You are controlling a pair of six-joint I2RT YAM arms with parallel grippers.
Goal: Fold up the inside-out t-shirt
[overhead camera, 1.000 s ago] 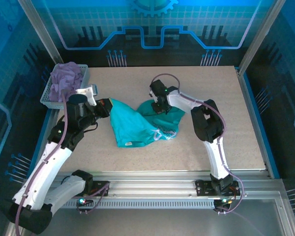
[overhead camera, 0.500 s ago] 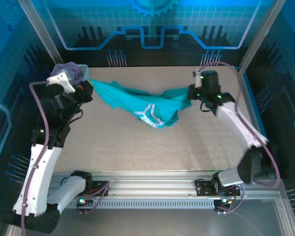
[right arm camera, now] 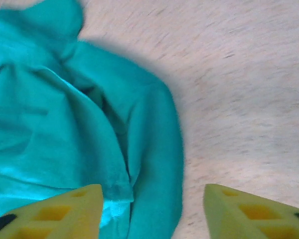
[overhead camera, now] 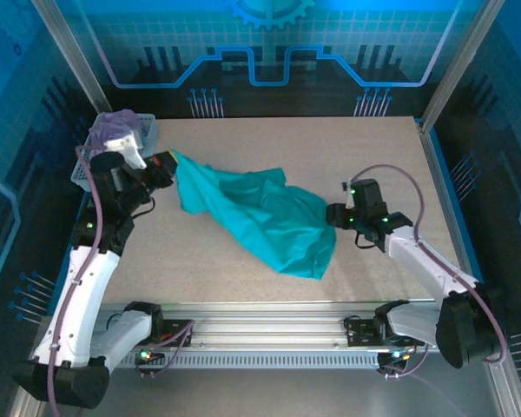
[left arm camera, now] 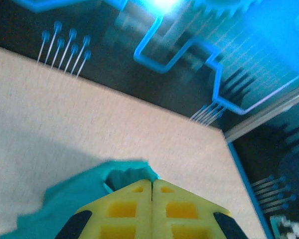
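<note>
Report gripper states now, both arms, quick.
Left gripper: closed, pinching an edge of the teal soft cloth t-shirt.
Right gripper: open, holding nothing, with its jaws apart over the t-shirt's edge.

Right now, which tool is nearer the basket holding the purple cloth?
Left. The left tool is just beside the basket, shut on the teal t-shirt; the right tool is open at the shirt's opposite end.

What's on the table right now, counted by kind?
Garments: 2, the teal t-shirt and the lavender garment
Containers: 1, the basket holding the lavender garment
Total: 3
</note>
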